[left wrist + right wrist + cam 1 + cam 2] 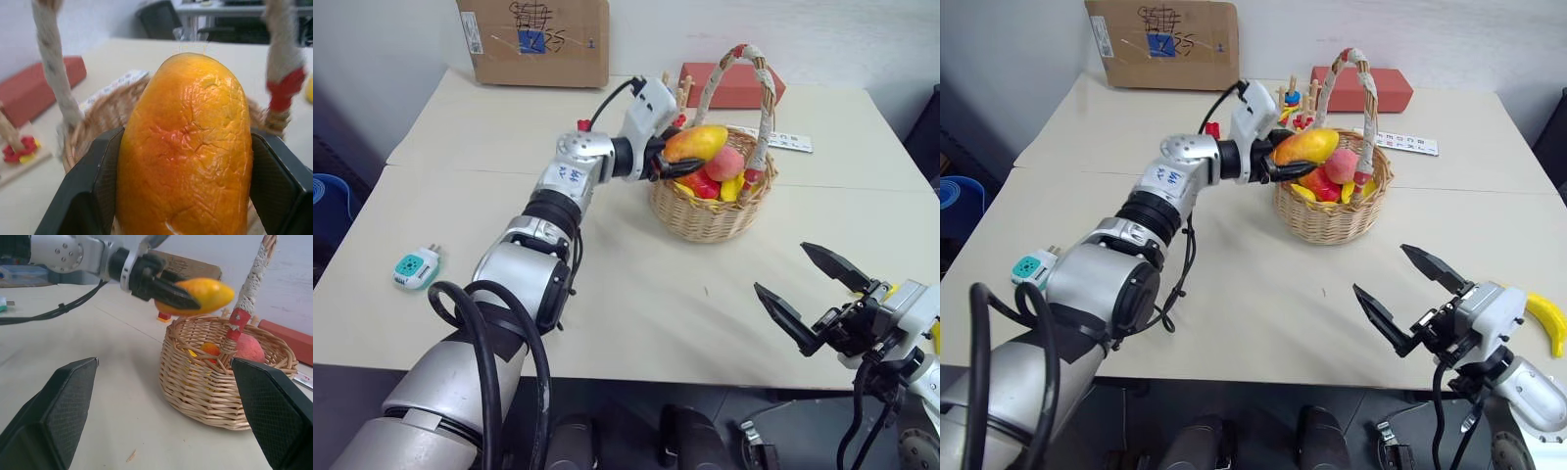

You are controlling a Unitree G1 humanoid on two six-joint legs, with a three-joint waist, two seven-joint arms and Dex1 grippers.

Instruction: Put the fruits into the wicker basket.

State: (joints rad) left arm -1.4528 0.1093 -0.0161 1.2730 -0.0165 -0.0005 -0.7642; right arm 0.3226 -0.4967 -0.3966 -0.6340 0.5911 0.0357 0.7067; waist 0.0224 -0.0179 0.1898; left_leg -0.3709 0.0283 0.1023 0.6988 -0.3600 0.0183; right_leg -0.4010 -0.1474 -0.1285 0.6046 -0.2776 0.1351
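Two claws show over the pale bench [636, 294]. The left claw [677, 163] reaches level across to the wicker basket [710, 220] and grips the mango [696, 143] between its black fingers [93, 186], one on each side of the fruit; the mango hangs just above the basket's near rim, beside the arched handle [759, 88]. Inside the basket lie a pink peach [725, 163] and smaller red and yellow pieces [710, 185]. The right claw [808, 289] hovers near the bench's front edge, well apart from the basket, its fingers spread wide and holding nothing. A yellow banana [1549, 321] lies just beside that arm. A white-and-teal gadget [416, 267] rests on the bench's left side.
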